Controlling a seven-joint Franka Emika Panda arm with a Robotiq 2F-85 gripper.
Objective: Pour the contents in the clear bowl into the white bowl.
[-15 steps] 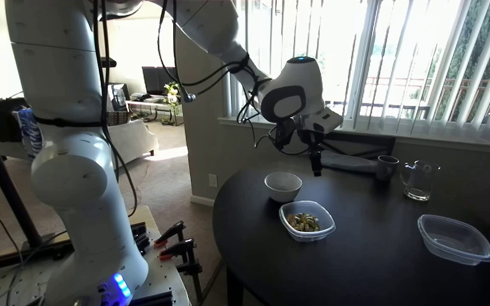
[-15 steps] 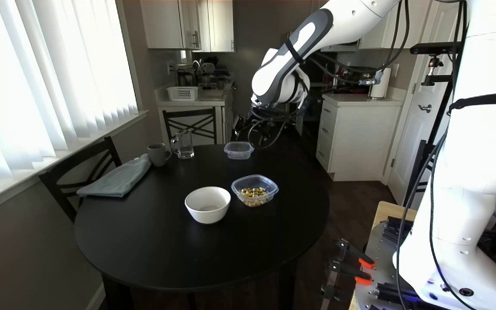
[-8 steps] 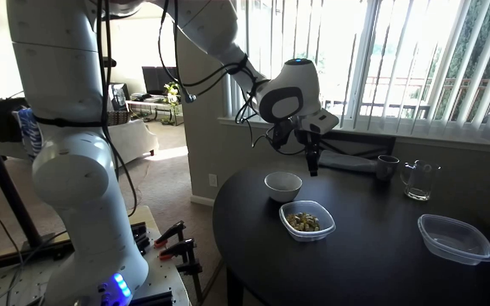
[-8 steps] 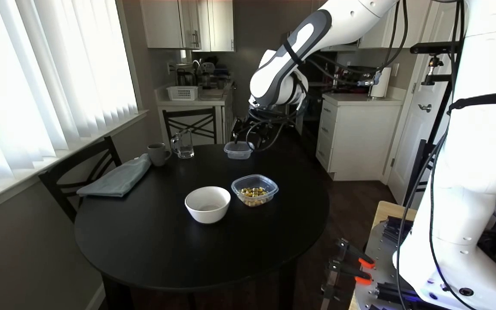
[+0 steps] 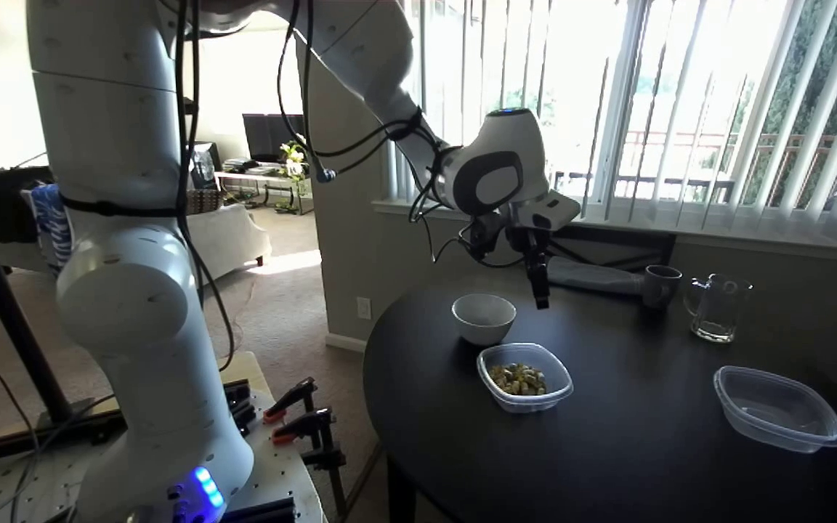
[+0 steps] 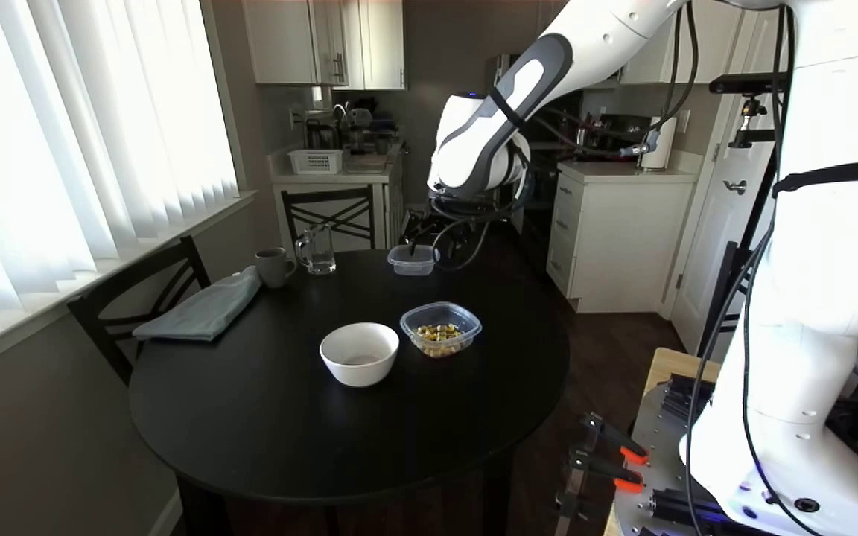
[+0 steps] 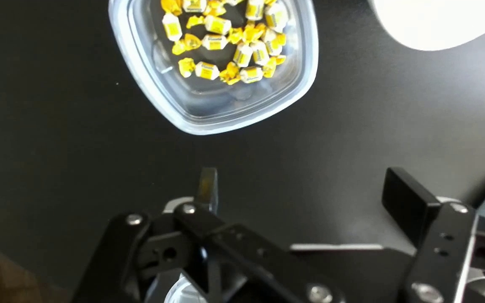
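Hanging above the counter [image 6: 310, 439], the gripper [image 7: 301, 189] was pointed downward, and its jaws were spread widely, the dark surface being seen between them in the wrist view. The clear bowl [image 7: 209, 127] was seated upright on the counter, apart from the jaws. The contents [image 7: 215, 42], yellow-and-white wrapped pieces with twisted ends, were held inside it. Near the clear bowl, separated by a narrow gap, the white bowl [image 6: 358, 374] was stood upright, its pale inside exposed in an exterior view. Well apart from both bowls, a second clear container [image 5: 763, 428] was placed on the counter. A folded cloth [image 6: 202, 309] was laid there too, with a gray mug [image 6: 272, 268] beside it and a glass mug [image 6: 319, 251] close by.
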